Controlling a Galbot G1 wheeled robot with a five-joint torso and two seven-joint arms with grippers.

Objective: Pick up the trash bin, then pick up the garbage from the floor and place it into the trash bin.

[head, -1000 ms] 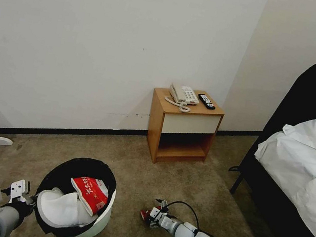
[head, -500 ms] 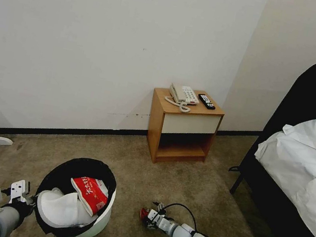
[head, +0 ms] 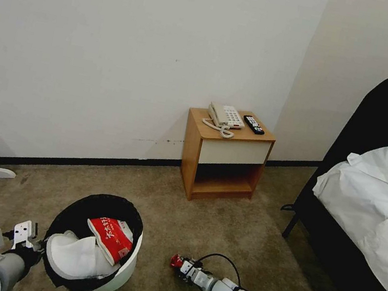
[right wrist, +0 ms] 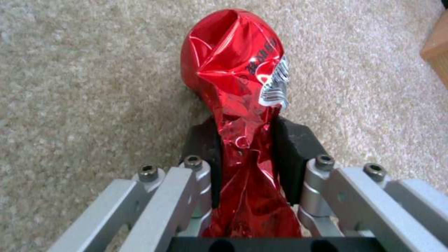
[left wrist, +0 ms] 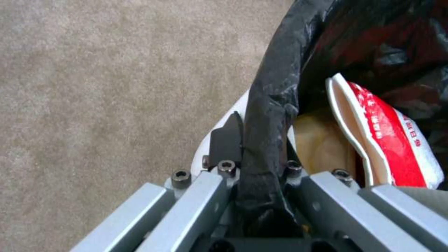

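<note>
I am looking down at a brown-grey carpet (head: 219, 229) running to a plain off-white wall (head: 134, 56) with a dark baseboard (head: 87, 161). A wooden nightstand (head: 224, 158) is standing against that wall, carrying a beige telephone (head: 225, 116) and a black remote (head: 253, 124). A bed (head: 379, 196) with white sheets and a black frame is sitting along my right.

My left gripper (left wrist: 254, 150) is clamping the rim of the trash bin (head: 122, 265), its fingers (left wrist: 226, 140) pinching together on the black bag folded over the edge. The bin is tilting at my lower left, just above the carpet as far as I can tell. Inside it a white slipper (head: 74, 254) is lying beside a red and white snack packet (head: 110, 238).

My right gripper (right wrist: 247, 157) is sitting low over the carpet to the right of the bin and apart from it, fingers squeezing together on a crushed red can (right wrist: 238, 73) whose free end is sticking out past the pads.
</note>
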